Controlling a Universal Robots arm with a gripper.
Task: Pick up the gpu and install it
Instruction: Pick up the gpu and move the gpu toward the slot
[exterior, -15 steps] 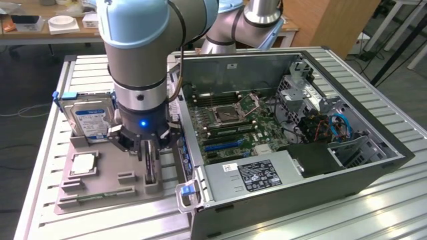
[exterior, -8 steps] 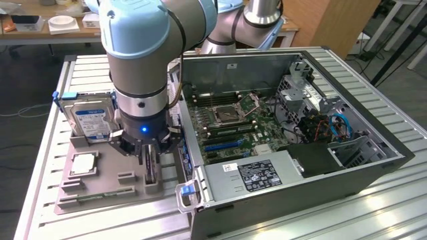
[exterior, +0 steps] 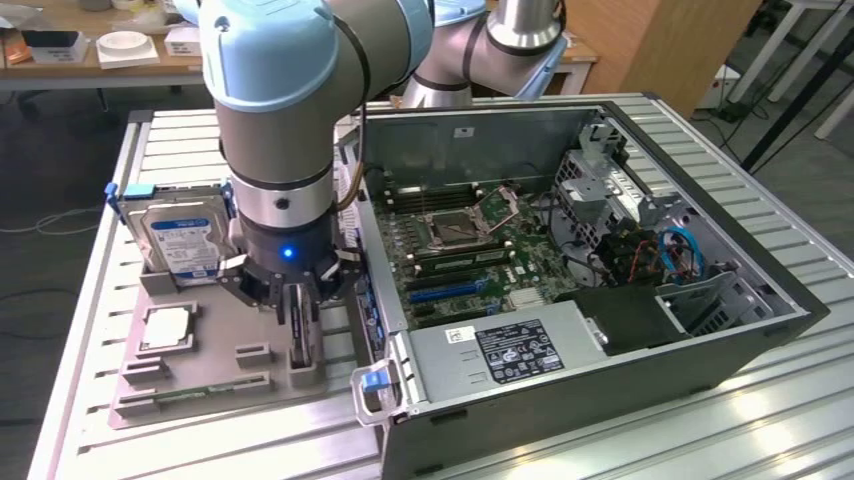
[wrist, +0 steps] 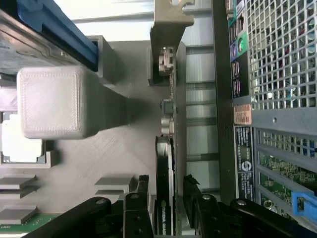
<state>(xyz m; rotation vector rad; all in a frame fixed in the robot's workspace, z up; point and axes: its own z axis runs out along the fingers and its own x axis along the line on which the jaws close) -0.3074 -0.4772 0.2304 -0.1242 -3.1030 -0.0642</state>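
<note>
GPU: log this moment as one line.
phase: pick | gripper: open, straddling gpu | gpu: on edge in gray fixture | installed: no

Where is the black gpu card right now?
The gpu stands on edge in the grey holder, straddled by the open gripper, at the exterior view's left, beside the computer case.

The grey plastic holder tray (wrist: 124, 144) is matt, with a fine woven-looking grain. The slim flat black gpu card (wrist: 165, 163) has a glossy edge. The black gripper (wrist: 166, 188) is smooth and faintly shiny. The grey sheet-metal computer case (wrist: 277, 59) looks dull and perforated. The ribbed aluminium table (exterior: 747, 420) gleams.
</note>
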